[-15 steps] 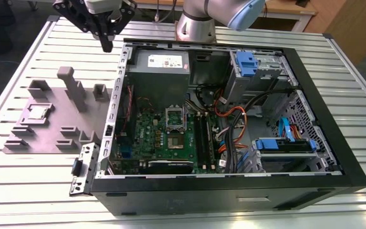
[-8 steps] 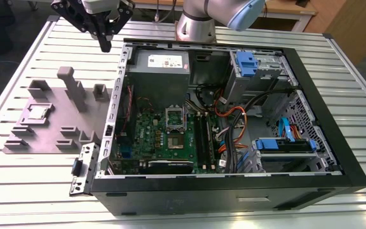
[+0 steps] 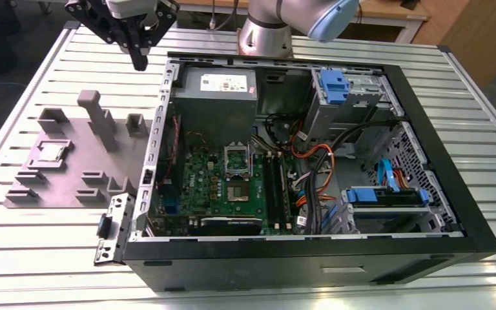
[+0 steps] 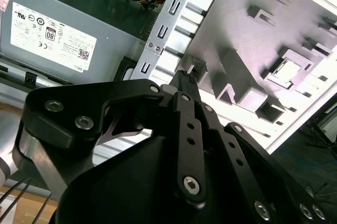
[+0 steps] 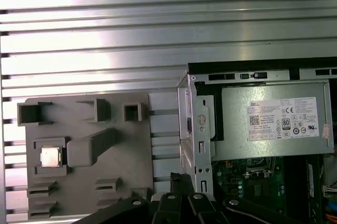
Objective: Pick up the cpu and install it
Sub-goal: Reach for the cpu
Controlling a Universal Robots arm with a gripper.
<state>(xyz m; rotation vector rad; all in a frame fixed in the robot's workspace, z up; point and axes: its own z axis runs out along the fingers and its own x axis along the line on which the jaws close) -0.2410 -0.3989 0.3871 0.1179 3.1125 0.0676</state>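
The cpu (image 3: 52, 152) is a small silvery square lying in a pocket of the grey tray (image 3: 67, 187), at the exterior view's left. It also shows as the cpu (image 5: 50, 156) in the first wrist view and the cpu (image 4: 284, 69) in the second. My gripper (image 3: 139, 63) hangs high above the table between the tray's back edge and the open computer case, well away from the chip. Its black fingers meet at one tip, shut on nothing, and that gripper tip (image 4: 185, 72) appears in both wrist views. The green motherboard (image 3: 230, 187) with its socket (image 3: 237, 161) lies inside the case.
The black computer case (image 3: 438, 161) lies open on a slatted metal table (image 3: 50, 239). A grey power supply (image 3: 217, 87) fills its back corner, with drive bays and cables at the exterior view's right. Tall raised blocks (image 3: 97, 116) stand on the tray near the case wall.
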